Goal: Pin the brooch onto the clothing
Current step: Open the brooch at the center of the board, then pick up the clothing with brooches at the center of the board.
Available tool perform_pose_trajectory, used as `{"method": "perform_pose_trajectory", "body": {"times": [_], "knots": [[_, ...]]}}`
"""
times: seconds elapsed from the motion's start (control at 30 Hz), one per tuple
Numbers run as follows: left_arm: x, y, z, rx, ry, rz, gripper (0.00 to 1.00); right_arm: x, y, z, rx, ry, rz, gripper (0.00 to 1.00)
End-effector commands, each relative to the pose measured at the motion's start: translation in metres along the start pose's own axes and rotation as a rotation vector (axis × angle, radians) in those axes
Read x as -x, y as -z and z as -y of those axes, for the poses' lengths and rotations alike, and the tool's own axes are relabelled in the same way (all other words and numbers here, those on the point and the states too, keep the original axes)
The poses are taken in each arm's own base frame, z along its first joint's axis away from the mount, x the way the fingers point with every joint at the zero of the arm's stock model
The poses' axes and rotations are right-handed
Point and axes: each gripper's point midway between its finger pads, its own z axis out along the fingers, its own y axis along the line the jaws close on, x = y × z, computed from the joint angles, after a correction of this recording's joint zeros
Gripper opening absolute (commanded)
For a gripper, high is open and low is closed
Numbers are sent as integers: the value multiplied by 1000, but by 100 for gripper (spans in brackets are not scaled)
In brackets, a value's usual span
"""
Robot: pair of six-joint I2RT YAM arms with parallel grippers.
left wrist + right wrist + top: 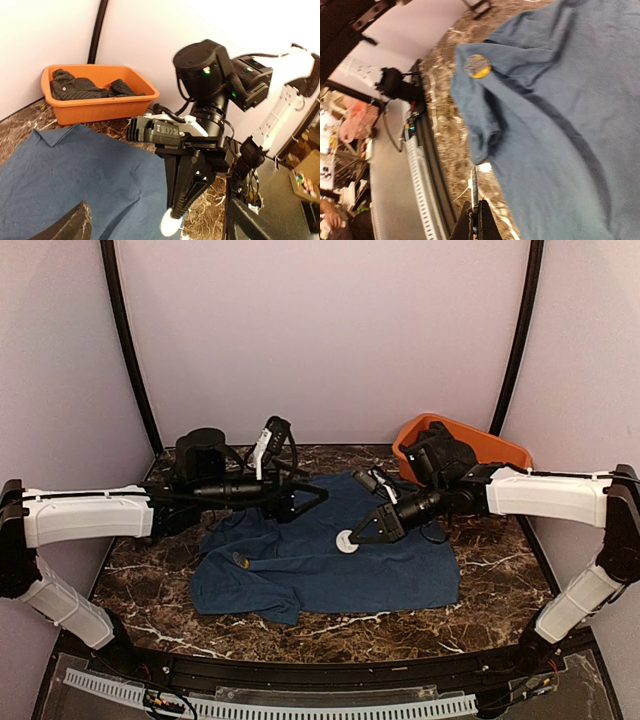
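The clothing, a navy T-shirt [330,570], lies spread on the marble table [480,570]. My right gripper [353,537] hangs well above the middle of the shirt, shut on the brooch [345,543], a white round disc. In the right wrist view the brooch [474,185] shows edge-on, sticking out past the right gripper [475,209], beside the shirt's sleeve [485,135]. In the left wrist view the right gripper [184,200] pinches the white brooch [171,223] well above the shirt [75,170]. My left gripper [312,502] stands open over the shirt's upper left part, nothing between its fingers [67,225].
A small round gold-and-grey badge [241,561] sits on the shirt's left side, also visible in the right wrist view [477,66]. An orange tub [470,445] with dark clothes [82,87] stands at the back right corner. The black cylinder at back left is part of my left arm.
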Motion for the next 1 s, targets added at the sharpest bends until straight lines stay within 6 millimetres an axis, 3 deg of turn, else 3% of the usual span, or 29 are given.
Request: {"method": "perform_pose_trajectory", "body": {"times": [0.0,0.13,0.23,0.37,0.47,0.57,0.6,0.7,0.87,0.97], "knots": [[-34,2,-38,196,-71,-176,98,2,38,68,-423,-111,32,0],[-51,-5,-49,206,-139,-229,99,-7,71,98,-667,-186,57,0],[-65,-16,-44,124,-215,-269,99,-16,92,111,-804,-229,73,0],[-84,-37,-37,25,-266,-325,99,-30,127,133,-999,-327,124,0],[-96,-59,-40,5,-292,-366,97,-37,140,137,-1054,-371,159,0],[-116,-80,-42,-32,-287,-408,94,-43,146,138,-1053,-394,201,0],[-112,-86,-40,-41,-289,-402,94,-43,147,137,-1040,-399,219,0],[-125,-101,-43,-57,-270,-418,93,-47,150,139,-1017,-438,262,0],[-147,-118,-45,-52,-269,-444,90,-63,145,150,-1034,-578,245,0],[-156,-129,-46,-57,-256,-450,88,-69,131,152,-991,-629,185,0]]}}
